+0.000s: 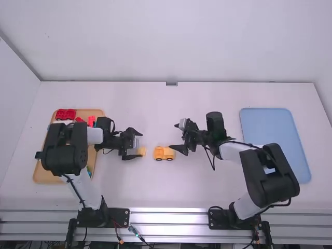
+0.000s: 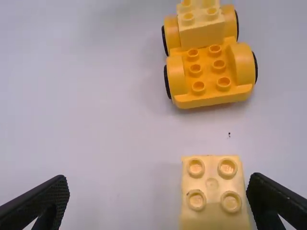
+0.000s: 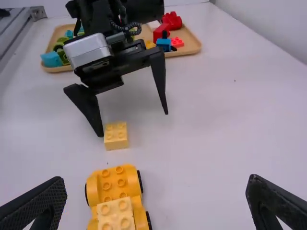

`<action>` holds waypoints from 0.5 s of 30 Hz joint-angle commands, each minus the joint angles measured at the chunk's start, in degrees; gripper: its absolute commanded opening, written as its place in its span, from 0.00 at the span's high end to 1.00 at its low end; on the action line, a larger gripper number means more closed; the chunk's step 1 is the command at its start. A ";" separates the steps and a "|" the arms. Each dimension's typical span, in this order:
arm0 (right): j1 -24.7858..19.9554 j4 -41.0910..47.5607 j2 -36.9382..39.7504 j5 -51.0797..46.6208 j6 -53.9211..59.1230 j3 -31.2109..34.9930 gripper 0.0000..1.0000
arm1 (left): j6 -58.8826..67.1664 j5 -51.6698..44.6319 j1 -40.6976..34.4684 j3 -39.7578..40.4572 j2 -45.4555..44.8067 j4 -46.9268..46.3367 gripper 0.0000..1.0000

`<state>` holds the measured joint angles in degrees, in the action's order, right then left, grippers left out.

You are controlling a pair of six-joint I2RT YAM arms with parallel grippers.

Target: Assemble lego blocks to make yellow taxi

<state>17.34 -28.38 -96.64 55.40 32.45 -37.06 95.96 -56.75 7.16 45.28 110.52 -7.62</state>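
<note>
My left gripper [image 1: 136,144] is open beside a loose pale yellow block [image 1: 141,151]. In the left wrist view the left gripper [image 2: 158,194] has that block [image 2: 212,182] between its fingers, close to one fingertip, the other well apart. An orange-yellow wheeled base [image 1: 165,153] stands between the two arms; a pale yellow block [image 2: 202,24] is seated on one end of this base [image 2: 207,72], bare studs on the other. My right gripper [image 1: 179,138] stands open beside the base; in the right wrist view the right gripper [image 3: 156,196] has the base [image 3: 114,184] beyond its fingers.
A wooden tray [image 1: 43,178] with red, blue and green blocks lies at the left under the left arm. The blue tray [image 1: 275,135] is at the far right. The two grippers face each other across the wheeled base.
</note>
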 commanded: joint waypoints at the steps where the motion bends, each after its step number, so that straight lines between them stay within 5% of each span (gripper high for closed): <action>1: -0.15 -0.52 -0.55 -1.44 -0.94 0.04 0.01 | -7.96 -0.74 -0.42 -2.21 0.44 2.64 0.01; 6: -0.15 -1.09 -0.55 -1.31 -0.96 0.13 0.01 | -15.63 -0.39 -0.42 -2.38 0.44 4.33 0.00; 15: -0.04 -0.94 -0.55 -1.22 -1.14 0.13 0.01 | -9.73 0.09 -0.44 -2.47 1.33 1.09 0.14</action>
<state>17.30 -29.34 -96.64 53.82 31.48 -37.06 83.31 -56.29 7.16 43.22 110.52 -5.67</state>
